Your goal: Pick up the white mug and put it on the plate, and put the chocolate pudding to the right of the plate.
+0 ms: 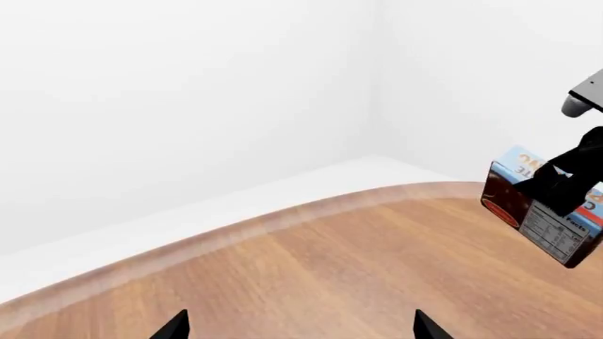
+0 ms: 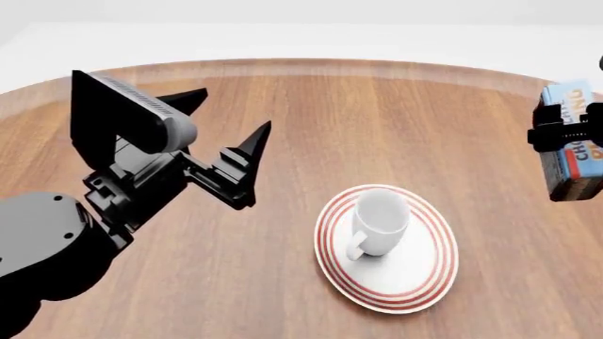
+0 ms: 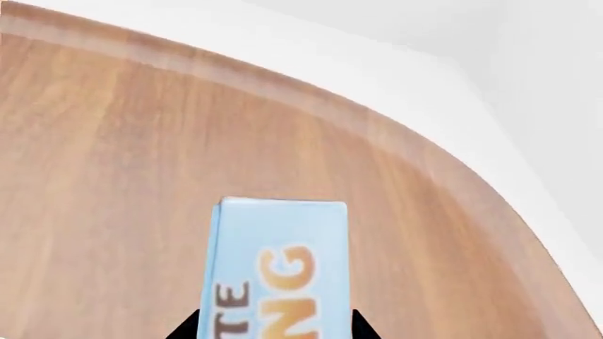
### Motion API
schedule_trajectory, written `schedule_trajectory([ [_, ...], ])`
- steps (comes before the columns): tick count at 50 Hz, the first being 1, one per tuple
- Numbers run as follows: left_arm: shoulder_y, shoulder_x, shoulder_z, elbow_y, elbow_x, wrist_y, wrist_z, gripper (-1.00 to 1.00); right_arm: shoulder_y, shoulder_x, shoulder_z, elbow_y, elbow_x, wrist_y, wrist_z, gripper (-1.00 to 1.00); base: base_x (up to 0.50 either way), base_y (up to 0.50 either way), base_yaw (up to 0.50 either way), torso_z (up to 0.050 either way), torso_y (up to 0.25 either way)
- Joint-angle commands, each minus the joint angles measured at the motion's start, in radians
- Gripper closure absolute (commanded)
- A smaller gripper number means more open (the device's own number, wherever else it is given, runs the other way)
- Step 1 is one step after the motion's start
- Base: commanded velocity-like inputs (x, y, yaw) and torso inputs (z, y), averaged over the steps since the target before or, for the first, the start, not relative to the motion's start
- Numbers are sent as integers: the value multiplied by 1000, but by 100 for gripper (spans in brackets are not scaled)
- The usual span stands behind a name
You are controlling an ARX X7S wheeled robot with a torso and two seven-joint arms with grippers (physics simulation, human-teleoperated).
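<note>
The white mug (image 2: 379, 220) stands upright on the red-ringed plate (image 2: 414, 282) at the table's middle right. My right gripper (image 2: 568, 129) is shut on the chocolate pudding carton (image 2: 572, 145) and holds it above the table, right of the plate at the view's right edge. The carton's light blue face (image 3: 278, 268) sits between the fingers in the right wrist view, and it also shows in the left wrist view (image 1: 546, 215). My left gripper (image 2: 231, 141) is open and empty, raised above the table left of the plate; its fingertips (image 1: 174, 326) show spread wide.
The round wooden table (image 2: 282, 120) has a curved far edge with white floor and walls beyond. Bare wood lies between my left gripper and the plate, and between the plate and the carton.
</note>
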Motion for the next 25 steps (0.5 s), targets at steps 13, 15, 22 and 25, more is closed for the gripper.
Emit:
schedule_trajectory([
  [13,10,29,-23,5,26,-16,20,-100,-44,-33,-16,23,-74,61,-213,100,0,0,0,0,0],
  [15,9,31,-22,4,26,-17,21,-100,-43,-19,-23,1,-94,50,-231,100,0,0,0,0,0],
  [22,11,34,-21,6,27,-19,20,-100,-42,22,-36,-65,-116,49,-246,100,0,0,0,0,0],
  [25,11,37,-21,2,27,-20,21,-100,-54,29,-40,-73,-125,41,-253,100,0,0,0,0,0],
])
